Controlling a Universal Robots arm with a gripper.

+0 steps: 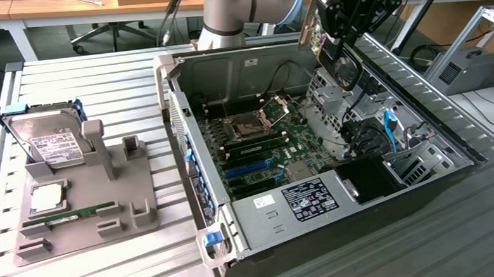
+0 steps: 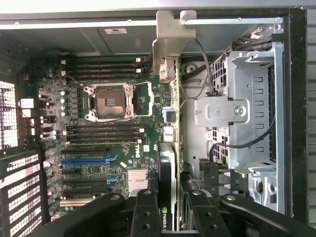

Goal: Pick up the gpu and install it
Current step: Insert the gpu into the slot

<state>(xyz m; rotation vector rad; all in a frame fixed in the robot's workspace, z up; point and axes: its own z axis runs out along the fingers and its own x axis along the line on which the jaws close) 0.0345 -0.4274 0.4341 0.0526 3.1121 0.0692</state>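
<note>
- Clamped in the black two-fingered pincer (image 2: 170, 205): the gpu (image 2: 167, 163), a thin card of green circuit board with black cooler and long silver bracket. Jaws part-way closed, one finger on each face.
- Held edge-on in the air over the far end of the open grey metal computer case (image 1: 226, 66), toward the exterior view's right. Not seated in any slot.
- Beneath it in the wrist view: edge of the green motherboard (image 2: 153, 113) on one side, silver perforated drive cage (image 2: 247, 98) just beside on the other.
- Near the bracket end: black cables (image 2: 210, 74) looping across the gap between board and cage.
- On the motherboard: empty square processor socket (image 2: 108, 101), rows of long black memory slots (image 2: 103, 131) on either side, long blue expansion slot (image 2: 89, 160), small silver finned heatsink (image 2: 136, 178).
- Deeper in the case, toward the exterior view's right: bright blue cable (image 1: 390, 128) among black ones.
- Well apart, on the slatted pale metal bench (image 1: 100, 76) at the exterior view's left: grey moulded fixture tray (image 1: 136, 195) carrying a silver hard drive with white label (image 1: 54, 145) propped on edge, a square silver processor chip (image 1: 47, 196) and a narrow green RAM stick (image 1: 69, 216).
</note>
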